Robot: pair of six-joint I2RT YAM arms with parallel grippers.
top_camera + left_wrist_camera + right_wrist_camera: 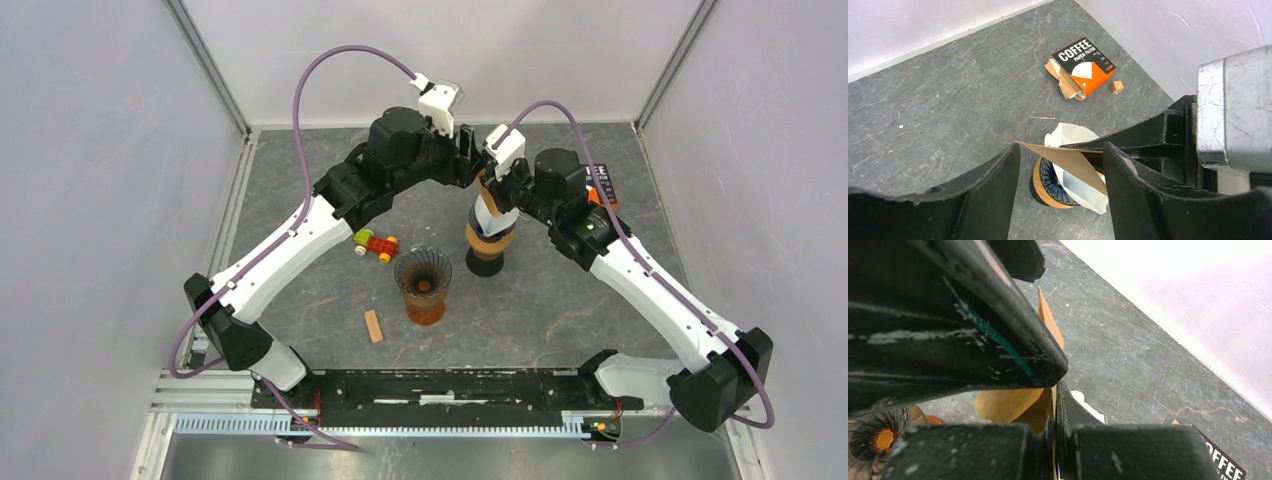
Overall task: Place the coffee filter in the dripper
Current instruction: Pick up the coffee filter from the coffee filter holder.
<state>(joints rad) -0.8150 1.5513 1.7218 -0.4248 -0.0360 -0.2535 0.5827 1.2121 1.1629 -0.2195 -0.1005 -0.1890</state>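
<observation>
My right gripper (pixel 503 183) (pixel 1054 385) is shut on a brown coffee filter (pixel 1083 162) (pixel 1007 404), holding it in the air just above a wood-ringed dripper (pixel 1044 186) (pixel 487 245). That dripper has a dark ribbed inside, and a white filter (pixel 1073 134) sits in it. The left gripper (pixel 468 160) (pixel 1062 150) is open, with the brown filter's free corner lying between its fingers; I cannot tell if they touch it. A second dripper of amber glass (pixel 422 285) (pixel 878 437) stands empty nearer the front.
An orange and black coffee filter box (pixel 1083 65) (pixel 603 187) lies at the back right with a small wooden cube (pixel 1116 86) beside it. A toy car (pixel 376 243) and a wooden block (pixel 373 326) lie left of the amber dripper.
</observation>
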